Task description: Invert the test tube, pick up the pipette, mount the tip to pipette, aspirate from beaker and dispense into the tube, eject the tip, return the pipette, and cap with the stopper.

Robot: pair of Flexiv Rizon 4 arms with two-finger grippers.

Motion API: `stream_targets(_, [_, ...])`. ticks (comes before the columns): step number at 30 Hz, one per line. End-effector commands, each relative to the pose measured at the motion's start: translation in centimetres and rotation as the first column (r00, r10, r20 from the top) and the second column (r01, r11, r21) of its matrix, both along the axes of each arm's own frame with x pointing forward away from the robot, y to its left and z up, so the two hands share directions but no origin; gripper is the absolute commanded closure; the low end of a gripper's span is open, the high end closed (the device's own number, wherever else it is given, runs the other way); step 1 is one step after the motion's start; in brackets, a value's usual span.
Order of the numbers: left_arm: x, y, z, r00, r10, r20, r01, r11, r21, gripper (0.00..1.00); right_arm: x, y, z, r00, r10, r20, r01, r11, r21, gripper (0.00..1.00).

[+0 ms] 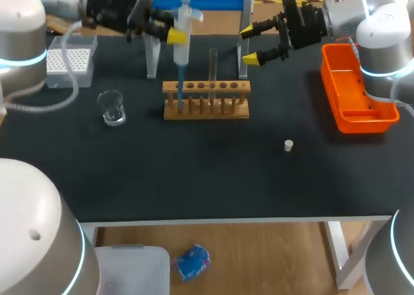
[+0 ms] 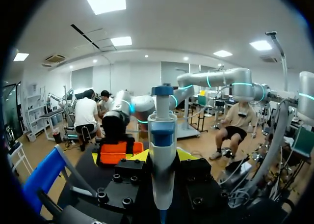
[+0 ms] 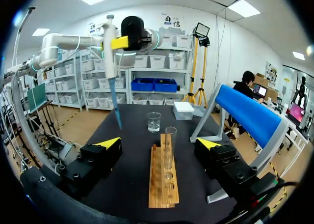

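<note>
Pipette (image 1: 182,55) clamped above the rack (image 1: 206,107)

We have our left gripper (image 1: 172,33) closed on the pipette's body, holding it upright with its blue tip pointing down at the rack's left end. Our right gripper (image 1: 251,44) hangs above and behind the rack's right end, fingers spread apart with nothing between them. The test tube (image 1: 212,72) stands upright in the rack. The beaker (image 1: 112,107) sits left of the rack, and the stopper (image 1: 288,145) lies in front of it, to the right.

rack (image 1: 206,109): bare wood | beaker (image 1: 112,107): clear glass | bin (image 1: 354,88): glossy orange plastic
</note>
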State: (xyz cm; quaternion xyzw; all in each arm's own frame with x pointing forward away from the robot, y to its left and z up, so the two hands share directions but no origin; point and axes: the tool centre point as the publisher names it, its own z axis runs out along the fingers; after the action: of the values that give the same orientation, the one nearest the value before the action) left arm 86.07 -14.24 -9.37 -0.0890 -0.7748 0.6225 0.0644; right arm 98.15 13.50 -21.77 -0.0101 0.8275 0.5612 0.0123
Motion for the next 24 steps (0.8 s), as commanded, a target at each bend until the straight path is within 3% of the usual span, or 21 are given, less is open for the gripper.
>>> stream_targets(1, [-1.1, -0.8, -1.7, 1.0, 0.016, -0.002, -0.016, 1.0, -0.027, 1.0, 0.0, 0.0, 0.0, 1.0, -0.001, 0.002, 0.001, 1.0, 0.0, 0.0])
stream_targets(7, [-1.3, -2.0, -3.0, 1.0, 0.011, -0.013, -0.012, 0.999, -0.047, 1.0, 0.0, 0.0, 0.0, 1.0, -0.001, 0.002, 0.001, 1.0, 0.0, 0.0])
stream_targets(24, [-0.9, -4.8, -3.2, 1.0, -0.012, -0.008, 0.012, 0.997, -0.07, 1.0, 0.0, 0.0, 0.0, 1.0, -0.001, 0.002, 0.001, 1.0, 0.0, 0.0])
